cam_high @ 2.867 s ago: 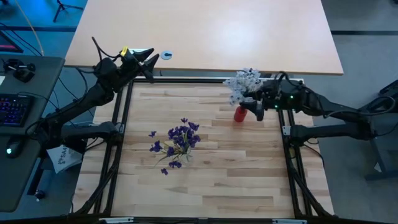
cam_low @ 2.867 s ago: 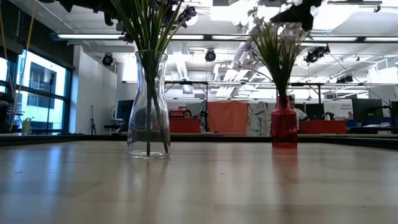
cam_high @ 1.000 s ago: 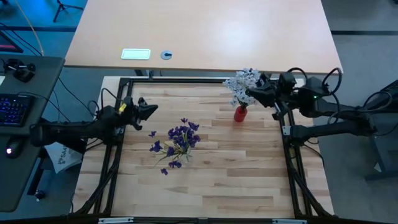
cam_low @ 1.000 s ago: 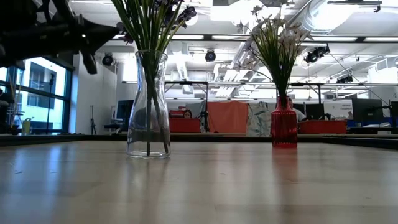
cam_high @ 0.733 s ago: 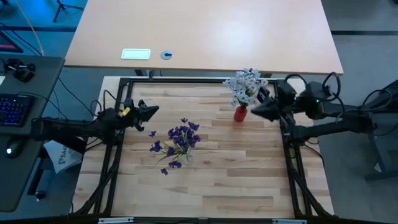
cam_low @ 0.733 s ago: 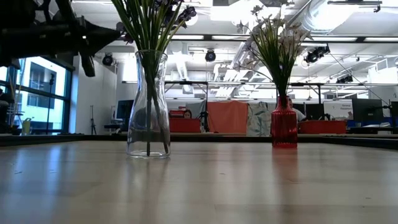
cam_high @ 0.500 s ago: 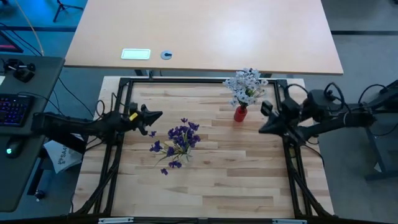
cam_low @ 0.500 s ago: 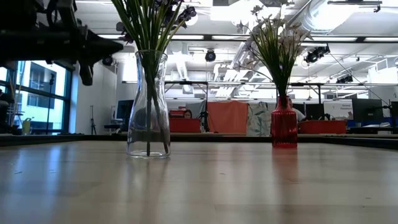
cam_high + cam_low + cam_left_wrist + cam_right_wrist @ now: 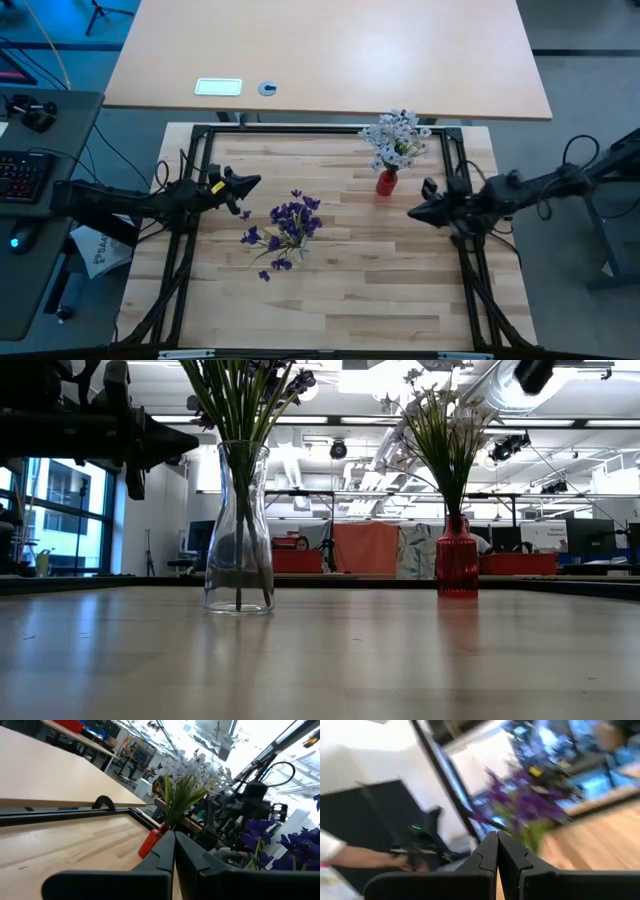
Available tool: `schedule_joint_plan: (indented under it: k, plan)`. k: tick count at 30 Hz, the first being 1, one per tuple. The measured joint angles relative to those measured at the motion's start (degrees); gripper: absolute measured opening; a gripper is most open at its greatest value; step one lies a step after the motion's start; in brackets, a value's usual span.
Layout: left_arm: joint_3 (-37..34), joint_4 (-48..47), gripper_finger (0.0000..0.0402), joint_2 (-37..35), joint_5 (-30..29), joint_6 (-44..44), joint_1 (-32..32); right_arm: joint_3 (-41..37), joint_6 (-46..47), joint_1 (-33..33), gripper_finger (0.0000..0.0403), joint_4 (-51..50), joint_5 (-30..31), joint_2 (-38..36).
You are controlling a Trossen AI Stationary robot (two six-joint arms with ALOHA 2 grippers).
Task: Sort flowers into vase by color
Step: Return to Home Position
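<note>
The purple flowers (image 9: pixel 285 228) stand with their stems in a clear glass vase (image 9: pixel 238 530) left of the table's middle. The white flowers (image 9: pixel 395 138) stand in the small red vase (image 9: pixel 386 182) (image 9: pixel 456 558) at the far right. My left gripper (image 9: pixel 252 184) hovers shut near the table's left edge, beside the purple flowers, holding nothing. My right gripper (image 9: pixel 412 213) hovers shut near the right edge, on the near side of the red vase, also holding nothing. The left wrist view shows the red vase (image 9: pixel 151 841) and white flowers (image 9: pixel 187 772); the right wrist view shows the purple flowers (image 9: pixel 522 805).
A black metal frame (image 9: pixel 320 129) borders the wooden table top. A pale desk (image 9: pixel 330 55) stands beyond the far edge with a card and a small disc on it. A keyboard (image 9: pixel 18 180) lies off the table to the left. Bare wood spreads across the table's near half.
My right gripper has drawn back from the white flowers and the red vase, moving toward the table's near edge. My left gripper has shifted toward the table's near edge. Both have closed. The flowers and vases have not moved.
</note>
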Motion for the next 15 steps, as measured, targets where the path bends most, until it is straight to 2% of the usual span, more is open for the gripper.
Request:
schedule_joint_plan:
  k: [5, 11, 15]
  plan:
    - [0.0, -0.13, 0.0, 0.0, -0.01, 0.07, 0.02, -3.39, 1.79, -8.53, 0.0, 0.58, -7.51, 2.06]
    - [0.0, -0.56, 0.0, 0.0, 0.17, 0.07, 0.02, -3.8, -4.36, -20.41, 0.0, 0.25, -16.54, 2.68]
    - [0.0, -0.64, 0.0, 0.0, 0.19, 0.07, 0.02, -3.8, -6.36, -25.67, 0.0, -3.63, -21.18, 1.69]
